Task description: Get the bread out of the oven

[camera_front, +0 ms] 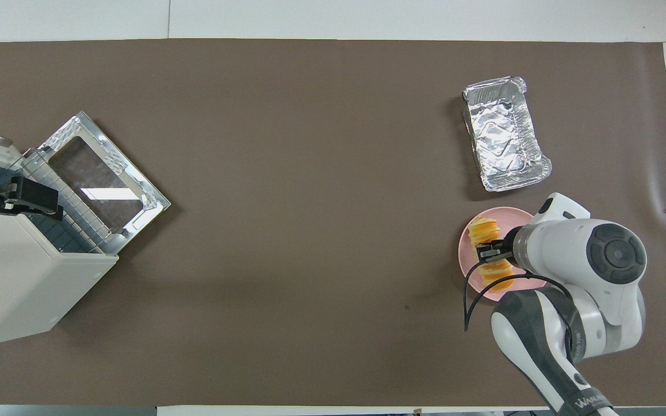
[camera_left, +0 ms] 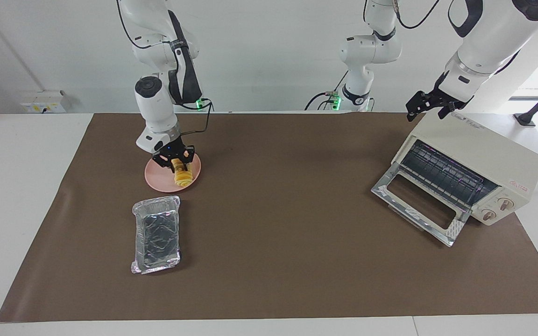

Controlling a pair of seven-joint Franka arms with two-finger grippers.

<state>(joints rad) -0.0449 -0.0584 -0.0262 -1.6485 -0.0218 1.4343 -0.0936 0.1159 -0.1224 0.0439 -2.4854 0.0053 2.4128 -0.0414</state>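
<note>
Bread [camera_left: 182,176] out of oven [camera_left: 479,163] — on plate [camera_left: 157,181], pinched mid-length by right gripper [camera_left: 177,163]. Step: release. Spread fingers slowly, lift straight toward 12 o'clock so loaf stays flat. Left gripper [camera_left: 430,105] waits over oven top — fingers wide open. Door open.

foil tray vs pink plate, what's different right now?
Foil tray is rectangular, crinkled silver, with raised walls; pink plate is round and shallow. The tray holds nothing; the plate carries the bread, with the right end effector around it. The tray lies farther from the robots. Both sit on the brown mat.
</note>
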